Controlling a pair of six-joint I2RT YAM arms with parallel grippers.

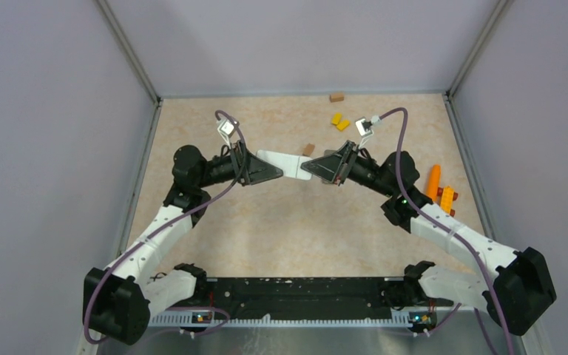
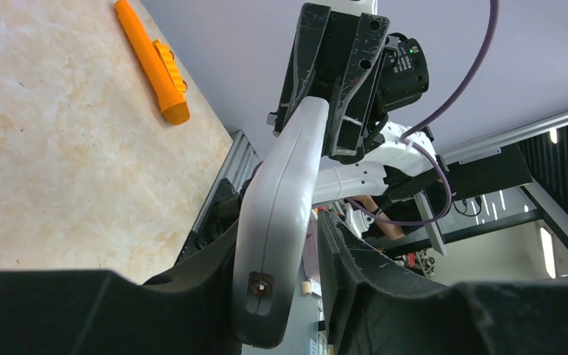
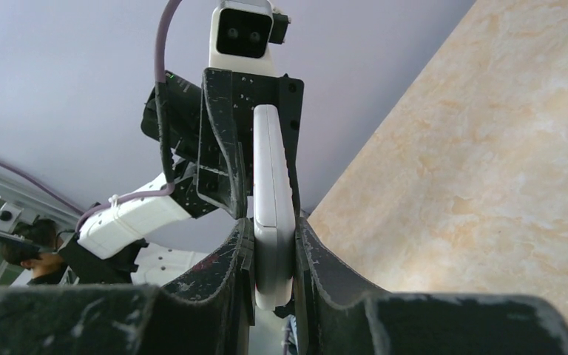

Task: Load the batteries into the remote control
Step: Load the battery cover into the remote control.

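A white remote control (image 1: 282,161) hangs in the air over the middle of the table, spanned between both grippers. My right gripper (image 3: 274,222) is shut on one end of the remote control (image 3: 272,185), with both fingers pressed flat against its sides. My left gripper (image 2: 281,225) straddles the other end of the remote control (image 2: 285,192). Its left finger (image 2: 214,259) lies against the remote, while a narrow slit shows between the remote and its right finger (image 2: 347,259). No batteries are in view.
Near the back wall lie a brown block (image 1: 336,97), two yellow blocks (image 1: 339,122) and another brown block (image 1: 308,149). An orange stick-shaped object (image 1: 433,181) and an orange-yellow block (image 1: 447,198) rest by the right wall.
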